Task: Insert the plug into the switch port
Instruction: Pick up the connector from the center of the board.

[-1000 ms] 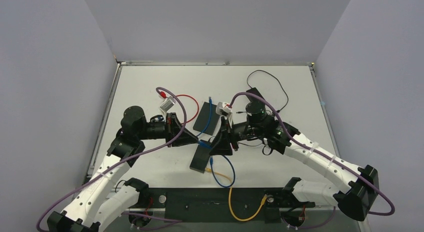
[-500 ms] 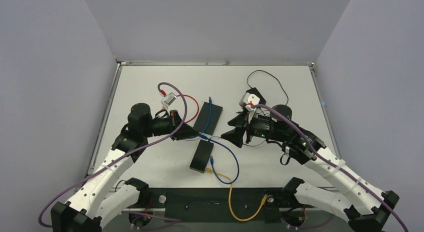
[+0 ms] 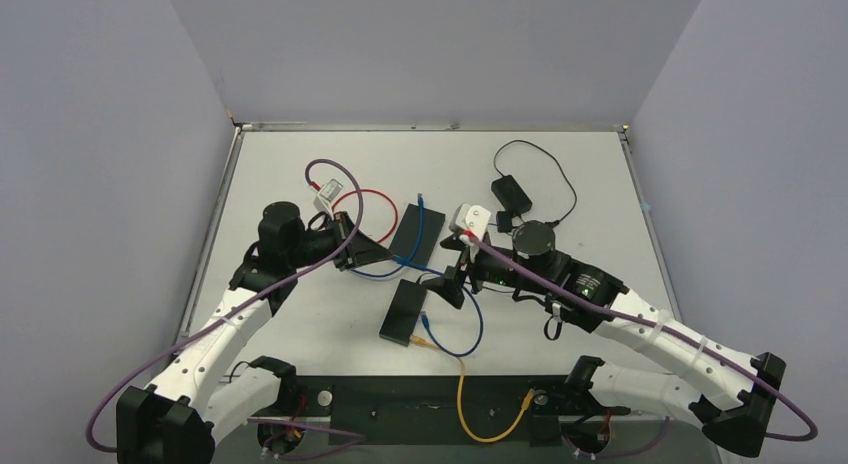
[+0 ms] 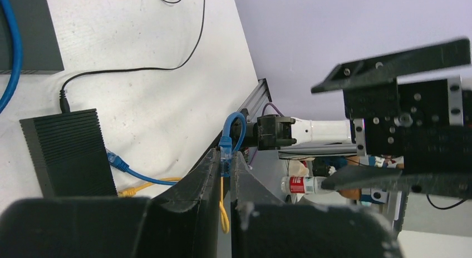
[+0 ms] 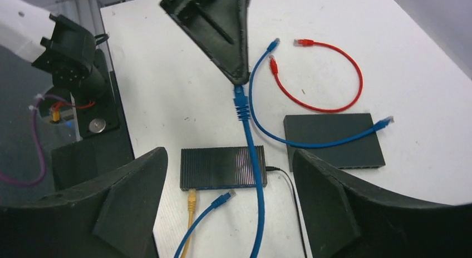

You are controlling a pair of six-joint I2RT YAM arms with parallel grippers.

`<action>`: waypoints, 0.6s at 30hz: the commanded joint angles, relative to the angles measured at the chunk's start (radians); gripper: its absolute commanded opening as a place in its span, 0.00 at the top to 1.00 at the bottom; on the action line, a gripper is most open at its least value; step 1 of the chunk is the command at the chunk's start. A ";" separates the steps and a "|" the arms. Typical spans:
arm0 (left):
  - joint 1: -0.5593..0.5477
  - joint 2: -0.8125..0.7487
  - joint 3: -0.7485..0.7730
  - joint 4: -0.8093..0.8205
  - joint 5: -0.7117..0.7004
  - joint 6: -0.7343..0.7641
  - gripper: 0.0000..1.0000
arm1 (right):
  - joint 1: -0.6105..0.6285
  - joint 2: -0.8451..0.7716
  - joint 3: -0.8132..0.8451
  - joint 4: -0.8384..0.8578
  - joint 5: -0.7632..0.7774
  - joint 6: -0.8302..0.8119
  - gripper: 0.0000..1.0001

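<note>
The switch [image 3: 404, 312] is a ribbed black box near the table's front; it also shows in the right wrist view [image 5: 222, 168] and the left wrist view [image 4: 67, 152]. My left gripper [image 3: 385, 256] hangs above and left of it, shut on a blue plug [image 4: 225, 149] whose cable [image 5: 251, 152] droops across the switch. From the right wrist, that plug [image 5: 240, 99] sticks out below the left fingers [image 5: 220, 30]. My right gripper [image 3: 450, 284] hovers just right of the switch, open and holding nothing [image 5: 229, 158]. A yellow plug [image 5: 191, 199] sits at the switch's port side.
A loose blue plug [image 5: 225, 198] lies by the yellow one. A flat black box [image 3: 417, 234] lies behind the switch with a second blue cable [image 5: 323, 142] across it. A red cable [image 3: 372, 198] loops at the back left; a black adapter [image 3: 510, 192] with its cord sits at the back right.
The right gripper let go and opened wide, swung away right, then came back beside the switch. The left gripper drew back and down, carrying the blue plug.
</note>
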 commanded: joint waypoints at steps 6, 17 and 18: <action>0.015 0.019 -0.023 0.066 0.004 -0.079 1.00 | 0.103 0.054 -0.037 0.145 0.092 -0.259 0.28; 0.018 0.004 -0.043 0.068 0.030 -0.086 1.00 | 0.127 0.131 -0.120 0.340 0.086 -0.379 0.36; 0.018 0.004 -0.044 0.069 0.036 -0.085 1.00 | 0.127 0.133 -0.132 0.353 0.075 -0.385 0.37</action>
